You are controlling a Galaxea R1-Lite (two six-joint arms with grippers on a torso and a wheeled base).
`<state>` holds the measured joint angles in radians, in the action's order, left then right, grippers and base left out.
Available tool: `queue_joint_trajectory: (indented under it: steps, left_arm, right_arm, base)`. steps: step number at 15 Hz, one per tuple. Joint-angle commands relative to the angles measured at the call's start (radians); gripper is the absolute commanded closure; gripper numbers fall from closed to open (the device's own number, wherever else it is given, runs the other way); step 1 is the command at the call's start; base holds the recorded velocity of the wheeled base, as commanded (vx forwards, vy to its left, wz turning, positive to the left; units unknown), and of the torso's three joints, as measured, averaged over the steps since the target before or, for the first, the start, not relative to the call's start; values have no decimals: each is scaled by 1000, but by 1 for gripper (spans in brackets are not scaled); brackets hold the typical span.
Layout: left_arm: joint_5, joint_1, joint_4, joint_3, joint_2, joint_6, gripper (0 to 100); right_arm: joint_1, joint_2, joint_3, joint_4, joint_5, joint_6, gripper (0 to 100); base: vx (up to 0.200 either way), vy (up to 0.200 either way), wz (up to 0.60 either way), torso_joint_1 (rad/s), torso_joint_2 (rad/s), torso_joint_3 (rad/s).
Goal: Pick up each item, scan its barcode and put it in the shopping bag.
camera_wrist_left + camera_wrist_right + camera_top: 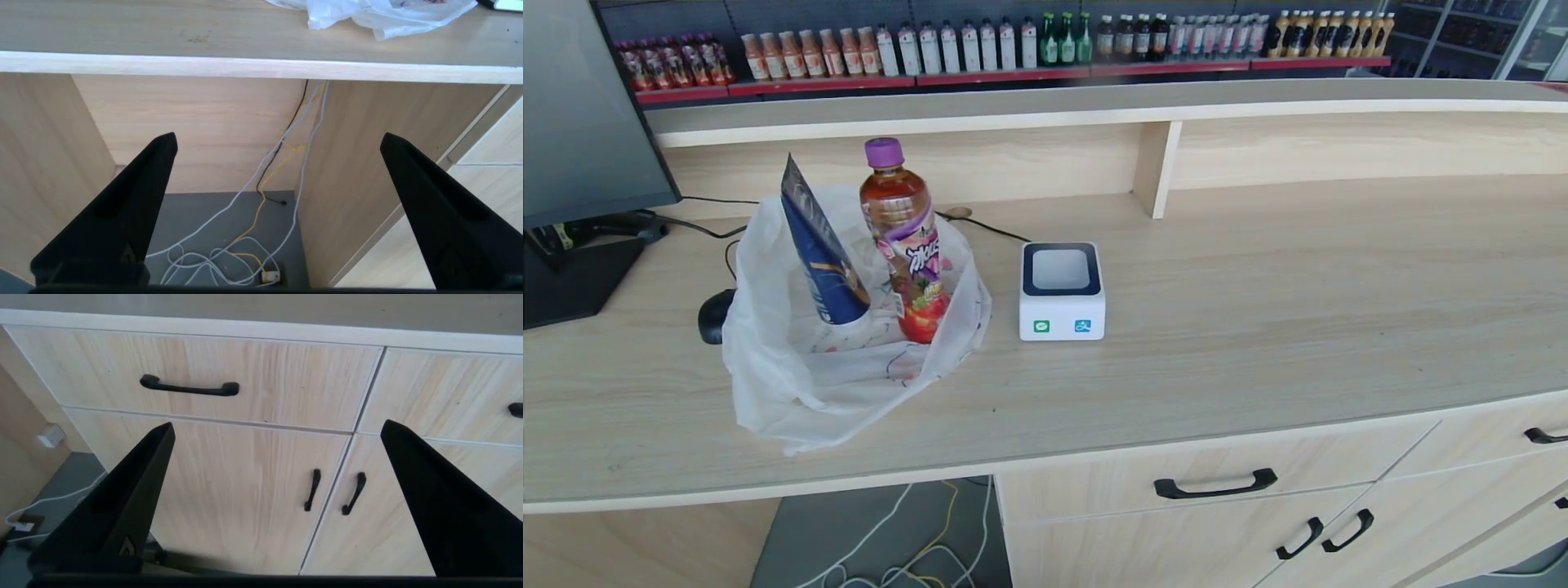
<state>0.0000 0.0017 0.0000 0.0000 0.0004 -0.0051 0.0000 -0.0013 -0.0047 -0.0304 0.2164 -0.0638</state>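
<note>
bottle (903, 237), pouch (818, 253) — in shopping bag (768, 384) | scanner (1062, 294) — right of it, on counter (1258, 327)

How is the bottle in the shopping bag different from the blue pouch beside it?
The bottle stands upright; the blue pouch leans, its top tilted away from the bottle. The bottle is round and see-through, with a purple cap; the blue pouch is flat and opaque. The bottle rises slightly higher. Both stand inside the white shopping bag.

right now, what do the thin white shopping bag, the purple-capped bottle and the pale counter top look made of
Thin white shopping bag: soft translucent plastic film, crumpled, contents show through. Purple-capped bottle: probably clear glossy plastic; brown drink visible. Pale counter top: matte wood or wood-look laminate, grain lines visible.
</note>
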Motion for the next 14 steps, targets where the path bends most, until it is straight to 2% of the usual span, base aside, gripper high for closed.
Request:
queue_joint_trajectory:
  steps: [1, 9, 13, 14]
  left_arm:
    - [0, 0, 0, 0, 0, -1, 0]
    - [0, 0, 2, 0, 0, -1, 0]
    - [0, 0, 0, 0, 0, -1, 0]
    - [0, 0, 0, 0, 0, 1, 0]
  right_arm:
    - [0, 1, 0, 0, 1, -1, 0]
    - [0, 1, 0, 0, 0, -1, 0]
    - [0, 1, 0, -2, 0, 2, 0]
    - [0, 1, 0, -2, 0, 2, 0]
  base:
    - [0, 0, 0, 0, 0, 0]
    - [0, 0, 0, 0, 0, 0]
    - [0, -200, 0, 2, 6, 0]
    - [0, 0, 0, 0, 0, 0]
